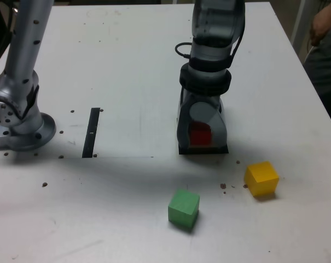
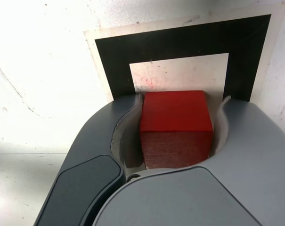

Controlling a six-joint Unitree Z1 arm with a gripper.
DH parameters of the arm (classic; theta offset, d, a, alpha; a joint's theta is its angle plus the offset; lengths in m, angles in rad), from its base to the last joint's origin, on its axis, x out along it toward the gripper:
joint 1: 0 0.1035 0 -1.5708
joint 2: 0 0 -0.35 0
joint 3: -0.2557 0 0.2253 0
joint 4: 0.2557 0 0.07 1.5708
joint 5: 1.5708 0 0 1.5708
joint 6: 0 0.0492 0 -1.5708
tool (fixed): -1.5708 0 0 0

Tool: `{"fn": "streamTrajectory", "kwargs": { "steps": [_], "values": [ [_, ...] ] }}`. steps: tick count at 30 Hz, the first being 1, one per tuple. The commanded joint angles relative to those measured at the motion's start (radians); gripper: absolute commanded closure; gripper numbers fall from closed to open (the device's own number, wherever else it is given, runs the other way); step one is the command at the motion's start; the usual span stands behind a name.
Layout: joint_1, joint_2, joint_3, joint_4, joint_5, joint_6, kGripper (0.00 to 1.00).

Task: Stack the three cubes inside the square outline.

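Note:
My gripper [image 1: 201,143] points straight down over the square outline [image 1: 204,149], open around the red cube [image 1: 199,134]. In the wrist view the red cube [image 2: 176,122] sits between the grey fingers [image 2: 126,122], low over the white centre of the black outline [image 2: 180,43]; whether it touches the table I cannot tell. The green cube [image 1: 183,208] lies on the table in front of the outline. The yellow cube [image 1: 261,178] lies to the exterior view's right of the green one. Both stand apart from the gripper.
A thin black strip [image 1: 91,132] lies to the exterior view's left of the outline. The arm's base [image 1: 17,123] stands at the far left. A person [image 1: 325,46] is beside the table's right edge. Small dark specks dot the white tabletop [image 1: 127,71].

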Motion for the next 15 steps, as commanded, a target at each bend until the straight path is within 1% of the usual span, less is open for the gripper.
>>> {"fn": "streamTrajectory", "kwargs": {
  "steps": [1, 10, 15],
  "values": [
    [0.003, 0.001, 0.003, -0.004, 0.0, 0.003, 0.0],
    [0.003, -0.034, 0.016, -0.009, 0.013, 0.003, 0.0],
    [-0.005, -0.063, 0.011, 0.031, 0.038, 0.0, 0.0]
  ]
}}
